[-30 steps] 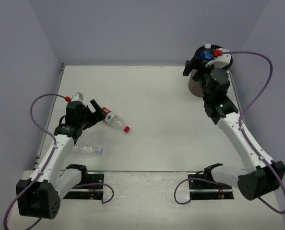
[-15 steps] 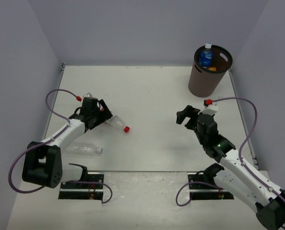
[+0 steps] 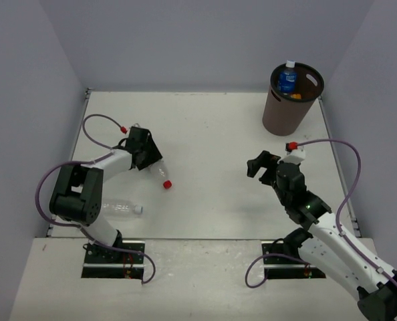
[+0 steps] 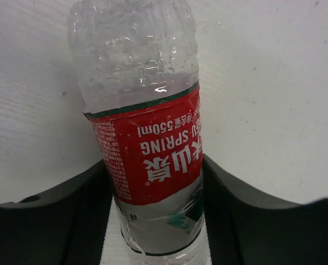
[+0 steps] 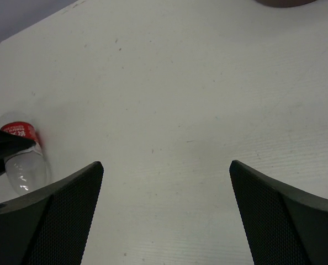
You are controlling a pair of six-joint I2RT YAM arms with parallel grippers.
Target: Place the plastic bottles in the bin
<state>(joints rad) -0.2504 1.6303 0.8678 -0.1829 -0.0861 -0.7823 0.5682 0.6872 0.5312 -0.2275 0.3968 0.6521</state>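
1. Two bottles lie on the bench [image 3: 212, 134]. The others that can be seen are in the bin [image 3: 283, 117], which stands at the far right corner.
2. Bin contents: a blue-label bottle [image 3: 287, 77] stands upright with its cap above the rim, and an orange patch [image 3: 296, 95] shows beside it. The count inside cannot be told from above.
3. The red-label bottle [image 3: 157, 171] lies on its side toward the left edge, midway between far and near edges. Its red cap points toward the near edge, slightly right.
4. The left gripper [image 3: 145, 151] is at that bottle's middle. In the wrist view the fingers [image 4: 64, 221] press both sides of the label, so I read it as clamped on the bottle. The bottle looks to be resting on the bench, not yet lifted.
5. The clear bottle [image 3: 120, 208] lies by the near left corner, apart from both grippers.
6. The right gripper [image 3: 264, 164] hovers right of centre with its jaws wide apart and nothing between them, well short of the bin.
7. Progress, as a judgement: the task is partly done. What is left is to carry the red-label bottle across to the bin, then fetch the clear one.
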